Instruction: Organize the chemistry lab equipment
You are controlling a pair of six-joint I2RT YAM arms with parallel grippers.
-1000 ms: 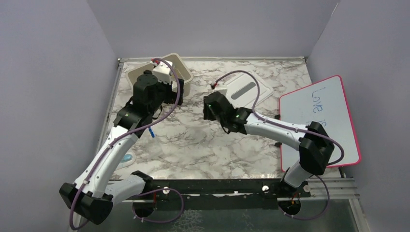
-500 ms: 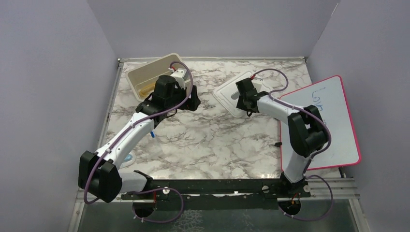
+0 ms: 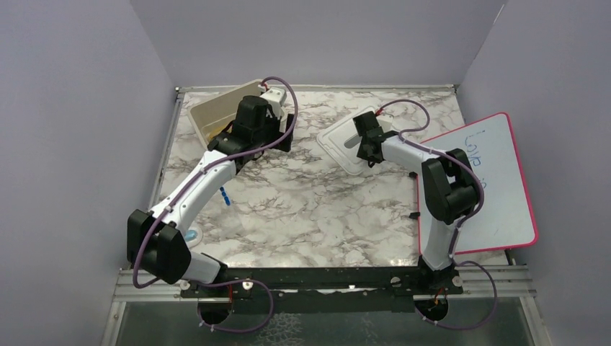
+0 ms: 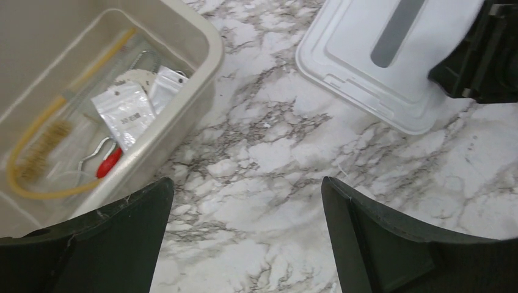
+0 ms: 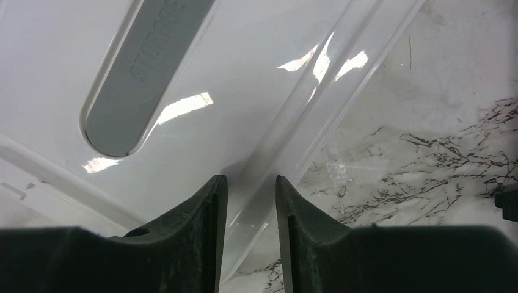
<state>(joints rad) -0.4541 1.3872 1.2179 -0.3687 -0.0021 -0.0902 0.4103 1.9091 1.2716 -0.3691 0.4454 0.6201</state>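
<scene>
Most of the chemistry lab equipment lies inside the beige plastic bin (image 4: 204, 36) at the far left of the table. An amber rubber tubing loop (image 4: 24, 183) curves along its floor around a thin brown brush (image 4: 40, 149). Beside them lie a glossy white packet with black print (image 4: 125, 113) and a bent metal tool with a red handle (image 4: 110, 163). One tiny blue piece (image 3: 225, 195) lies out on the marble-patterned tabletop (image 4: 275, 152), near the left arm's forearm.

The left gripper (image 4: 247, 180) hangs just right of the bin's rounded corner. Its black fingers (image 4: 146, 207) are spread wide with only bare tabletop between them, holding and touching nothing. Open marble runs from there to the white lid (image 4: 342, 55), which lies well apart from the bin.

The right gripper (image 5: 251, 180) is at that lid (image 5: 256, 55), smooth and shiny with a long grey inset handle (image 5: 140, 67). Its fingers (image 5: 201, 220) stand close together on either side of the lid's raised rim. Whether they press on the rim I cannot tell.

A red-bordered whiteboard (image 3: 497, 194) lies at the table's right edge, next to the right arm.
</scene>
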